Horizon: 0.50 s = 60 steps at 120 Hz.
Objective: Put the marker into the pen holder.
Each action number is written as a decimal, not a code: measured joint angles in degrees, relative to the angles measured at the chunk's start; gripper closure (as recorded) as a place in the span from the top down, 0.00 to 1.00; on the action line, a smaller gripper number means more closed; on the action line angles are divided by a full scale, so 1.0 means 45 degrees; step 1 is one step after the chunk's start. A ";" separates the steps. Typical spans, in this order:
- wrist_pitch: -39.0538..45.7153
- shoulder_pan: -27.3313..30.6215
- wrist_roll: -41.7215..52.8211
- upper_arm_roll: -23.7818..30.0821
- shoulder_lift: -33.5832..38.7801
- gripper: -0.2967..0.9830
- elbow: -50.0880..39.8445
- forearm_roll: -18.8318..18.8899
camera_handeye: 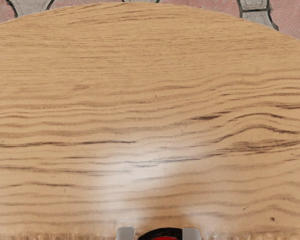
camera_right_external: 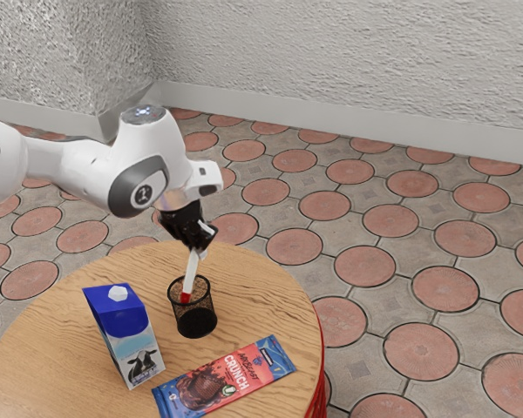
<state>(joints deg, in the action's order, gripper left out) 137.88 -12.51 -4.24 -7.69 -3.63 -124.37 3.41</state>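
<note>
At the arm's end my black gripper is tilted over the pen holder, shut on the marker's upper end. The white marker slants down from it, its red end within the outline of the holder's mouth; its depth there is unclear. The black mesh pen holder stands upright on the table. In the wrist view my gripper shows two grey fingertips at the lower edge, apart from each other, with a black curved edge and a bit of red between them.
On the round wooden table, a blue and white milk carton stands to the holder's left in the exterior view. A chocolate bar packet lies in front of the holder. Bare wood stretches ahead of the fingertips to the table's curved edge.
</note>
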 joint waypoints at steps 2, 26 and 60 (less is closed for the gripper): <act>0.0006 -0.0002 -0.0007 0.0003 -0.0054 0.16 -0.0068 -0.0014; -0.0223 0.0145 0.0197 0.0042 0.0122 0.36 -0.0470 -0.0391; -0.6675 0.0133 0.1674 0.0054 0.1394 0.66 0.5617 -0.0483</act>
<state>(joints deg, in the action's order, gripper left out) 107.84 -11.91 3.29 -7.44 2.65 -99.09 1.24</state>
